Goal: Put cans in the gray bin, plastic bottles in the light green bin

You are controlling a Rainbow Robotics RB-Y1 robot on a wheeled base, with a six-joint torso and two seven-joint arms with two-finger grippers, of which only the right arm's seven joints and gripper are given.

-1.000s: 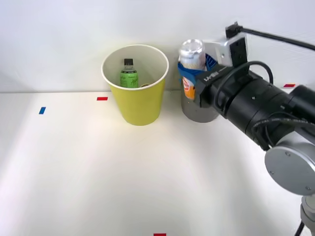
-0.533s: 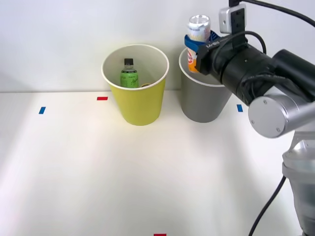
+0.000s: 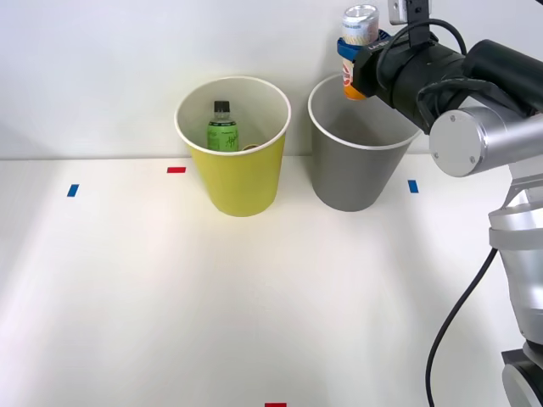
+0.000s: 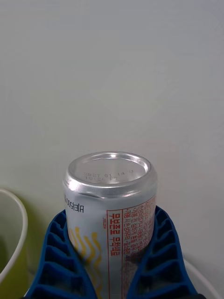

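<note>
My right gripper [image 3: 355,52] is shut on the slim can [image 3: 359,34], holding it upright in the air above the gray bin [image 3: 353,174], over its back rim. The wrist view shows the can [image 4: 111,210] with its silver end up, clamped between the blue ribbed fingers [image 4: 161,257]. The light green bin [image 3: 235,161] stands to the left of the gray one, and a plastic bottle [image 3: 222,127] with a black cap and green label stands inside it. A curve of the light green bin's white rim [image 4: 17,233] shows beside the fingers.
Both bins stand at the back of the white table against a pale wall. Small tape marks lie on the table: red [image 3: 176,170], blue [image 3: 73,190], blue [image 3: 413,186] and red [image 3: 275,404] at the front edge.
The right arm has carried the can back and a little to the right, from in front of the gray bin to above its rim. The bins and bottle stayed put.
</note>
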